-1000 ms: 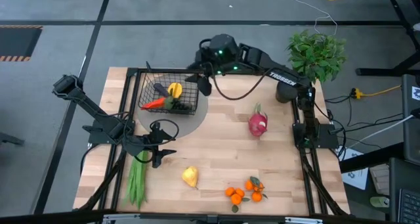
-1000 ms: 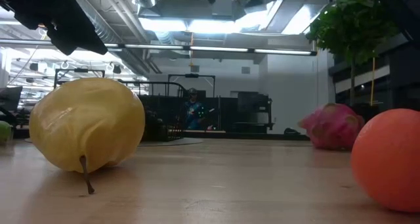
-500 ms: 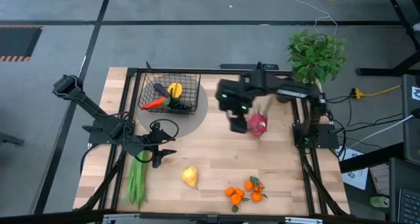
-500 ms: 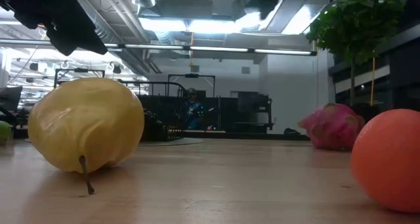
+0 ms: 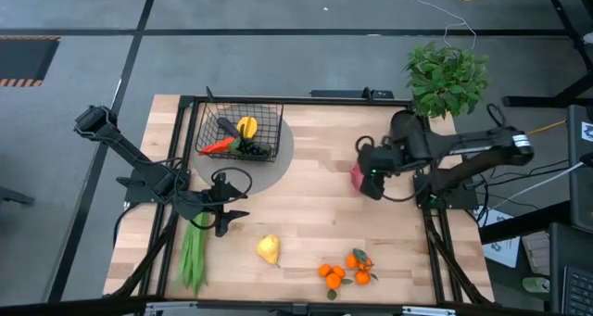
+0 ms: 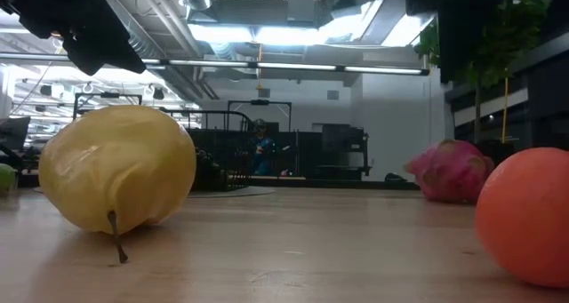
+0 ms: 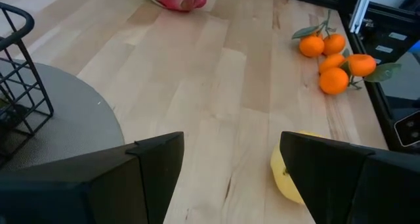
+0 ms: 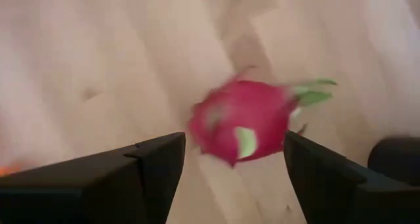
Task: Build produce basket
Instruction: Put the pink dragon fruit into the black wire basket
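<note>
The black wire basket (image 5: pixel 239 135) stands on a grey round mat at the table's far left and holds a carrot, a yellow pepper and dark produce. The pink dragon fruit (image 5: pixel 357 175) lies on the table at the right; it also shows in the right wrist view (image 8: pixel 243 121) and the low view (image 6: pixel 452 171). My right gripper (image 5: pixel 370 175) hovers over it, open, fingers on either side. My left gripper (image 5: pixel 232 214) is open near the left, above the table. The yellow pear (image 5: pixel 268 249), oranges (image 5: pixel 346 271) and green beans (image 5: pixel 193 256) lie near the front.
A leafy potted plant (image 5: pixel 447 76) stands at the far right corner. The black frame rails (image 5: pixel 435 251) run along the table's edges. Bare wood lies between the basket and the dragon fruit.
My right gripper has swung from over the basket toward the table's right edge and now stands over the dragon fruit. The left arm and all produce have kept still.
</note>
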### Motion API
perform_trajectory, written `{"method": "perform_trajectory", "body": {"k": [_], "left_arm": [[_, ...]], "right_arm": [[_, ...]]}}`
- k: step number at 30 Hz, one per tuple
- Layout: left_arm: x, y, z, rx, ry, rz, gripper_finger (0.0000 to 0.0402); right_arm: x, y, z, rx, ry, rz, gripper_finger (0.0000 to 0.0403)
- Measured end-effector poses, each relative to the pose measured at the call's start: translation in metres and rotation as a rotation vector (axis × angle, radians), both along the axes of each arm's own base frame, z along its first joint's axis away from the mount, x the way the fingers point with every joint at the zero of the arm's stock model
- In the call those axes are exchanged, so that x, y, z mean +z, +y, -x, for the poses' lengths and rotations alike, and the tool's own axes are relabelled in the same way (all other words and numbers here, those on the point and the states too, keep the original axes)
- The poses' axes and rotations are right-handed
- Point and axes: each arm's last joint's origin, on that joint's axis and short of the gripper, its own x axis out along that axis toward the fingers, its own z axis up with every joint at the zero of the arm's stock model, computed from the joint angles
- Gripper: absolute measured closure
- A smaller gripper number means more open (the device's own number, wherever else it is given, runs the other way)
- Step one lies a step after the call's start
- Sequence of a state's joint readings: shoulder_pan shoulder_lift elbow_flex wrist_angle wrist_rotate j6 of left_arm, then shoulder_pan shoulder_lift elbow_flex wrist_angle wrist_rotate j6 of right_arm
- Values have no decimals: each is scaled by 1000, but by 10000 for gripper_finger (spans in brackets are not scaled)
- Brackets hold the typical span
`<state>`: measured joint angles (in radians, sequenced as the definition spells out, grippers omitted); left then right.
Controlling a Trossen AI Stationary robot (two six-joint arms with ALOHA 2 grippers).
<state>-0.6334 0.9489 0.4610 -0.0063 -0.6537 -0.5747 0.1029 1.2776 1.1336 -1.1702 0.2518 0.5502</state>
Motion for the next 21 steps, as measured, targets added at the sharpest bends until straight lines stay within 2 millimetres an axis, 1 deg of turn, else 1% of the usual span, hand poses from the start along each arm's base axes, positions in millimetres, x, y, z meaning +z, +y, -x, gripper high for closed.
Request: {"method": "perform_trajectory", "body": {"k": [2, 6, 8, 10, 12, 15, 18, 21], "left_arm": [[0, 0, 0, 1, -1, 0, 159], [0, 0, 0, 9, -3, -4, 159], [0, 0, 0, 9, -3, -4, 159], [0, 0, 0, 9, -3, -5, 159], [0, 0, 0, 9, -3, -5, 159], [0, 0, 0, 9, -3, -5, 159], [0, 0, 0, 9, -3, -5, 159], [0, 0, 0, 9, -3, -5, 159]], "right_arm": [[-22, -2, 7, -86, -10, 31, 159], [-59, -5, 19, -289, -26, 52, 159], [-74, -7, 26, -367, -5, 62, 159], [-84, -8, 27, -418, -28, 69, 159], [-89, -10, 27, -441, -52, 69, 159], [-92, -9, 19, -422, -146, 45, 159], [-90, -7, 6, -300, -245, 22, 159], [-82, -4, -9, -147, -363, -26, 159]]}}
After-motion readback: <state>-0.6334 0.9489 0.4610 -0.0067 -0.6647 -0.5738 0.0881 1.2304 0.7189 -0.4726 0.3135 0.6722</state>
